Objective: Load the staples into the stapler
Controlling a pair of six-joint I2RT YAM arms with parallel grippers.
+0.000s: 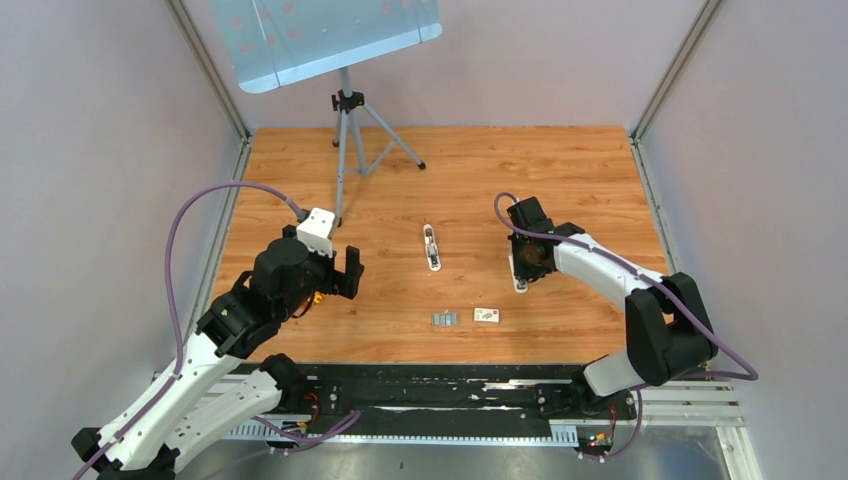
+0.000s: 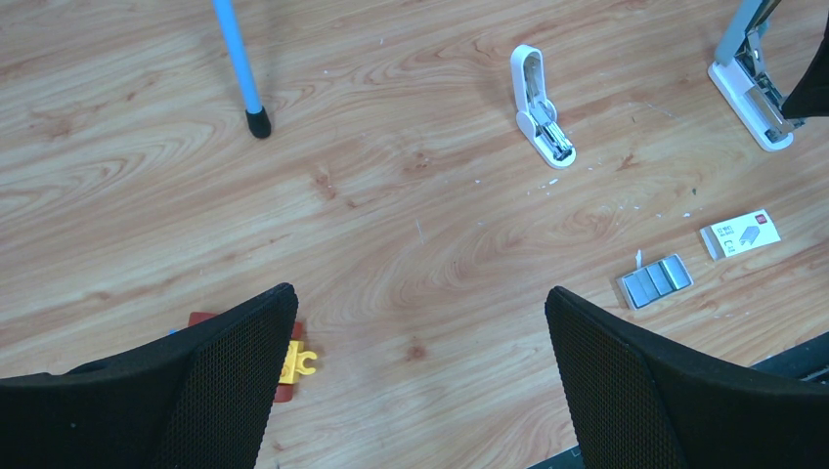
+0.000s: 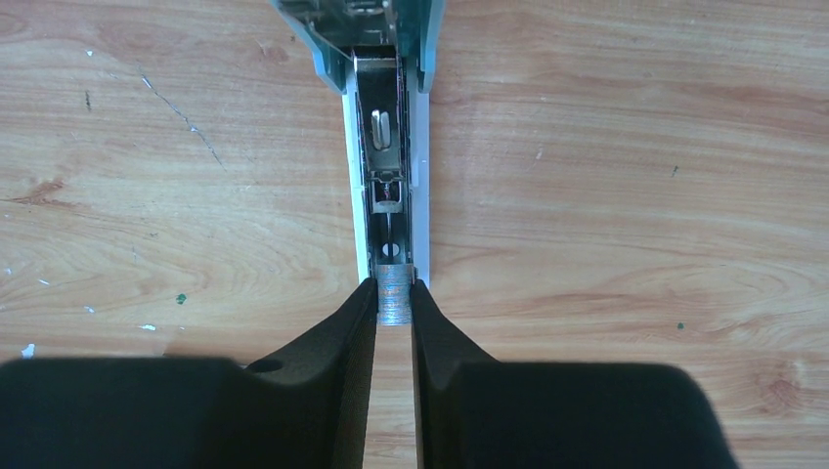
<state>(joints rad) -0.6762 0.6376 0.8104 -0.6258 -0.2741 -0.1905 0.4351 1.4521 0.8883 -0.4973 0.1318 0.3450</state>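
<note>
A white stapler (image 3: 389,166) with a teal lid lies open, its metal channel exposed. My right gripper (image 3: 394,291) is shut on a short grey strip of staples (image 3: 394,301) right at the near end of that channel. From above, the right gripper (image 1: 524,262) hangs over this stapler (image 1: 519,282). More staples (image 1: 445,319) lie as a flat grey block near the front edge, also visible from the left wrist as staples (image 2: 656,281). My left gripper (image 2: 418,298) hovers open over bare wood at the left, holding nothing.
A second white stapler (image 1: 432,247) lies mid-table. A small white printed box (image 1: 487,315) sits right of the staple block. A tripod (image 1: 347,130) stands at the back. A yellow and red piece (image 2: 296,360) lies by the left fingers.
</note>
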